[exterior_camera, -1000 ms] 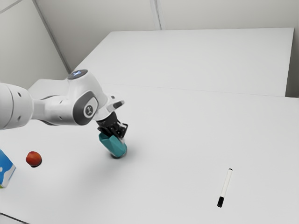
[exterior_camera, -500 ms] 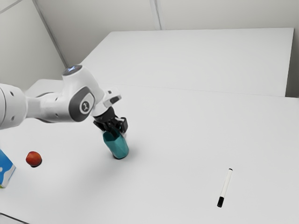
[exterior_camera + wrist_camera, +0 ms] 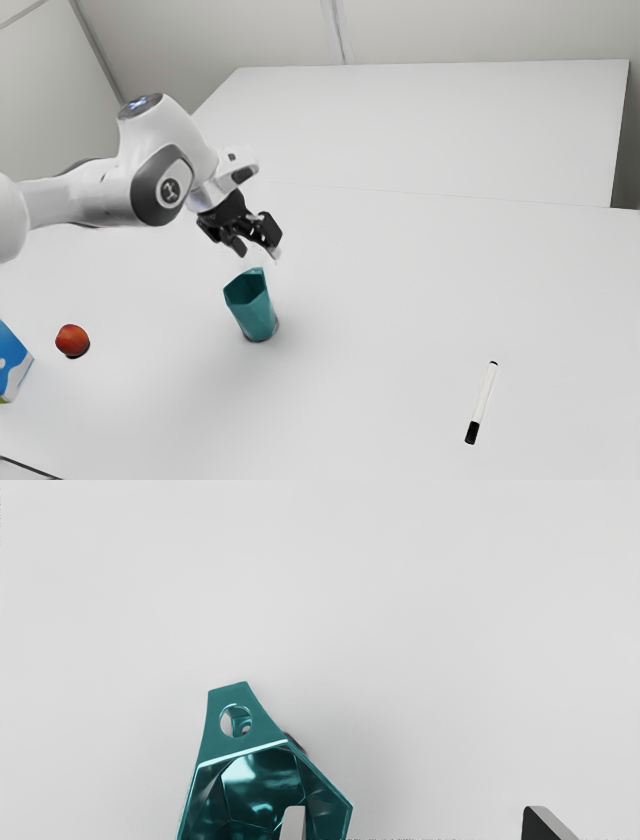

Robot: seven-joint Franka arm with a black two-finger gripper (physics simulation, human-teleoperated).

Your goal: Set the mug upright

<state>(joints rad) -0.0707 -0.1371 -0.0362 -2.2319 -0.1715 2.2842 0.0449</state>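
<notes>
Hovering above the teal mug [image 3: 258,318], your claw [image 3: 259,253] with fingers spread wide apart, the mug mouth-up on the white table [image 3: 380,300], one fingertip [image 3: 294,824] overlapping its opening in your wrist view.

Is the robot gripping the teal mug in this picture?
No, the exterior view shows its gripper above the teal mug, fingers apart and a gap between gripper and mug.

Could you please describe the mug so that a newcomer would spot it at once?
On the white table, find the black gripper, its fingers apart. Just below it in the exterior view stands the mug, teal and faceted, its open mouth up. Unlike the small red object and the slim marker, it is hollow.
</notes>
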